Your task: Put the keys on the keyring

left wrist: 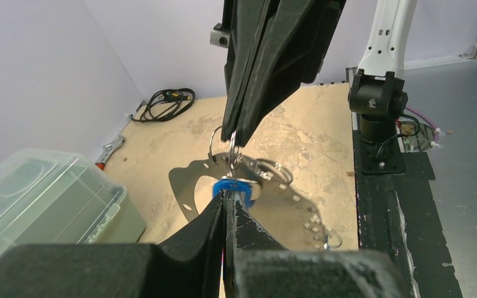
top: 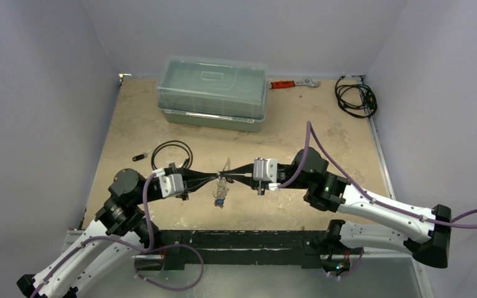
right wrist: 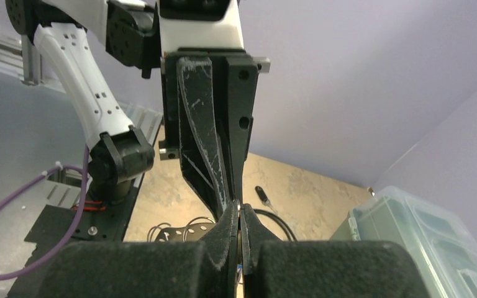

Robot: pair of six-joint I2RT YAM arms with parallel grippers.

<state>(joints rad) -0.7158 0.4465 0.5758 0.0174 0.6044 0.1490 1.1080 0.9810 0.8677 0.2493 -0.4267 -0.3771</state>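
My two grippers meet tip to tip above the middle of the table. My left gripper point(top: 214, 179) point(left wrist: 227, 197) is shut above a key with a blue tag point(left wrist: 241, 187). My right gripper point(top: 235, 174) point(right wrist: 239, 214) is shut on a small wire ring point(left wrist: 215, 140) right above that key. The keyring point(left wrist: 286, 205), a flat silver plate with rim holes, sits just under both tips. It also shows in the right wrist view point(right wrist: 177, 234). It hangs above the table. More keys point(top: 220, 198) dangle below the tips.
A clear lidded plastic box point(top: 212, 92) stands at the back. An orange-handled wrench point(top: 292, 83) lies to its right. A black cable coil point(top: 355, 98) is in the back right corner. A thin black cable loop point(top: 171, 154) and a small black tool point(top: 140, 156) lie near my left arm.
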